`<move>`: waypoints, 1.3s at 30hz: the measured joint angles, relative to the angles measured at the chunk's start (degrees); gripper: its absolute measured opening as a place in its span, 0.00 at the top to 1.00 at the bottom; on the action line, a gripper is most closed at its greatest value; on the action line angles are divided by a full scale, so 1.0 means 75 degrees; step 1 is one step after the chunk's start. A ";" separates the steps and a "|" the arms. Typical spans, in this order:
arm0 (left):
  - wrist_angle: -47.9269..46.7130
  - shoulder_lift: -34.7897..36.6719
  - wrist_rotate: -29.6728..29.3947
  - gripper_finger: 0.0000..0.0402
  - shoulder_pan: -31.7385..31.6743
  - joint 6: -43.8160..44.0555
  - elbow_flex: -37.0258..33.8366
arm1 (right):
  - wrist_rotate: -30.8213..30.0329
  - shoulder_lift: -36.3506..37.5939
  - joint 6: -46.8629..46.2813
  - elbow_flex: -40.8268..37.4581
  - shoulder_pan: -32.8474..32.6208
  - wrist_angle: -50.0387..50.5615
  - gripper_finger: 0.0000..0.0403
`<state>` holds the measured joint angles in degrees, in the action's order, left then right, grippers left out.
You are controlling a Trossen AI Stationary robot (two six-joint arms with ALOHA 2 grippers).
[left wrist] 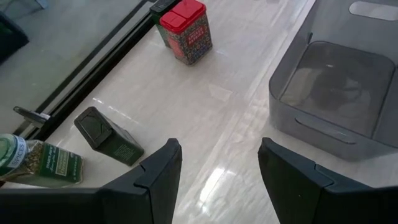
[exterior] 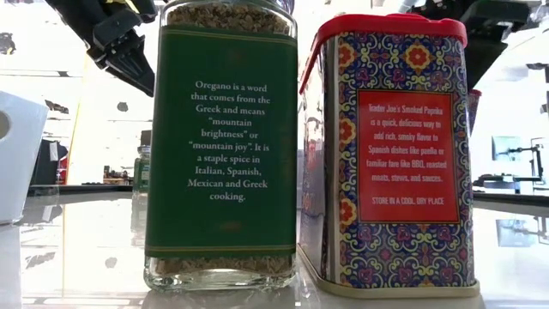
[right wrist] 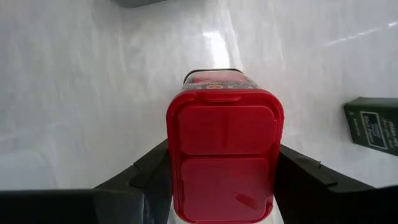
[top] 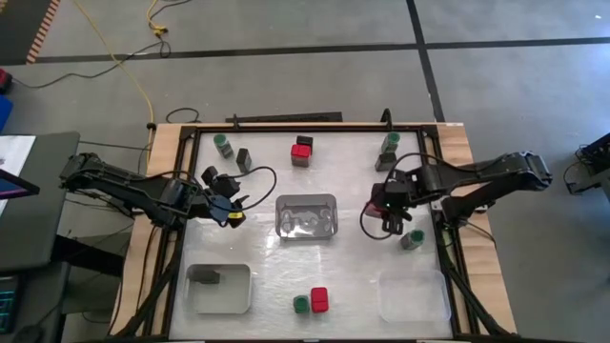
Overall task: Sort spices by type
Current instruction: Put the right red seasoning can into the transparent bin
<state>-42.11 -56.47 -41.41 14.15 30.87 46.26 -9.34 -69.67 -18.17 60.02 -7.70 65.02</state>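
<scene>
My right gripper is over the table's right part, shut on a red-topped tin. My left gripper hangs open and empty left of the grey middle tray. A green-lidded jar and a dark box sit at the far left; the jar and the box stand upright. A red tin stands far middle. A green jar and a red tin stand at the near edge. My right gripper pinches the red-topped tin between its two fingers, on the tin's two opposite sides just below the red lid. The fingers come from above, pointing down. The tin is upright; its base is off the table.
A white tray at the near left holds one dark box. A clear tray lies near right. A green-labelled container lies close to my right gripper. More containers stand far right. A raised frame rims the table.
</scene>
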 joint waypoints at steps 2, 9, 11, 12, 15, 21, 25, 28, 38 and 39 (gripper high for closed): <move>0.0000 0.0000 -0.0001 0.50 -0.0002 0.0000 0.0000 | 0.0016 0.0000 -0.0087 0.0144 -0.0204 0.0129 0.40; 0.0000 0.0000 0.0000 0.50 0.0000 0.0000 0.0000 | -0.0160 -0.0045 -0.1143 0.1215 -0.1000 0.1146 0.40; 0.0002 0.0000 0.0000 0.50 0.0001 0.0000 0.0000 | -0.0161 -0.0165 -0.1534 0.1605 -0.1294 0.1680 0.40; 0.0001 0.0000 -0.0001 0.50 0.0000 0.0000 0.0000 | -0.0161 -0.0266 -0.1756 0.1805 -0.1441 0.1982 0.40; -0.0003 0.0000 0.0000 0.50 0.0000 0.0000 0.0000 | -0.0159 -0.0603 -0.2533 0.2486 -0.1916 0.3008 0.39; 0.0000 0.0000 0.0000 0.50 0.0000 -0.0002 0.0000 | -0.0159 -0.1128 -0.3884 0.3444 -0.2874 0.3237 0.39; -0.0003 0.0000 0.0000 0.50 0.0001 -0.0003 0.0000 | 0.0007 -0.1366 -0.4621 0.3594 -0.3503 0.3347 0.39; -0.0002 0.0000 0.0025 0.50 0.0001 0.0000 0.0000 | 0.0269 -0.1515 -0.4807 0.3589 -0.4047 0.3343 0.39; -0.0111 0.0000 0.1163 0.50 0.0004 0.0016 0.0000 | 0.0533 -0.1626 -0.5669 0.3588 -0.6150 0.3333 0.39; -0.0114 0.0000 0.1206 0.50 0.0004 0.0017 0.0000 | 0.0544 -0.1626 -0.5738 0.3578 -0.6368 0.3324 0.39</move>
<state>-42.96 -56.47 -32.36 14.17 31.00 46.26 -5.26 -81.87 -61.21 86.86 -55.46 89.95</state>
